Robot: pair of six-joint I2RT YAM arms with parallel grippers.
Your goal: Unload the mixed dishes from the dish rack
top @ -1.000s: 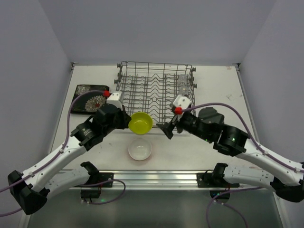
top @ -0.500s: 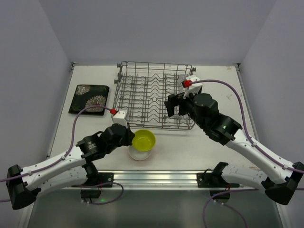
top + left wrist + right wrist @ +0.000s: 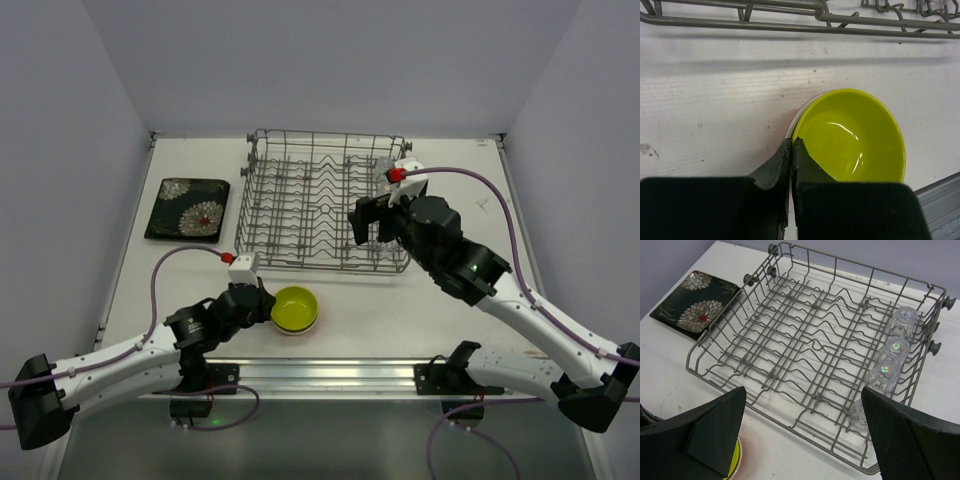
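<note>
The yellow-green bowl (image 3: 296, 307) sits nested in the white bowl, whose rim (image 3: 793, 120) shows at its left edge. My left gripper (image 3: 268, 304) is shut on the yellow-green bowl's near-left rim (image 3: 850, 135), one finger inside and one outside. My right gripper (image 3: 366, 222) is open and empty above the dish rack's (image 3: 300, 205) right front part. Several clear glasses (image 3: 894, 347) stand in a row along the rack's right side (image 3: 805, 340). The flowered black plate (image 3: 188, 208) lies on the table left of the rack and also shows in the right wrist view (image 3: 694, 305). The teal-centred plate is not in view.
The rack's front wire edge (image 3: 790, 25) runs just beyond the stacked bowls. A metal rail (image 3: 330, 375) lines the table's near edge, close in front of the bowls. Walls close in the table on the left, far and right sides.
My left gripper carried the yellow-green bowl from beside the rack down toward the near edge and into the white bowl. My right gripper moved across above the rack, then held still.
</note>
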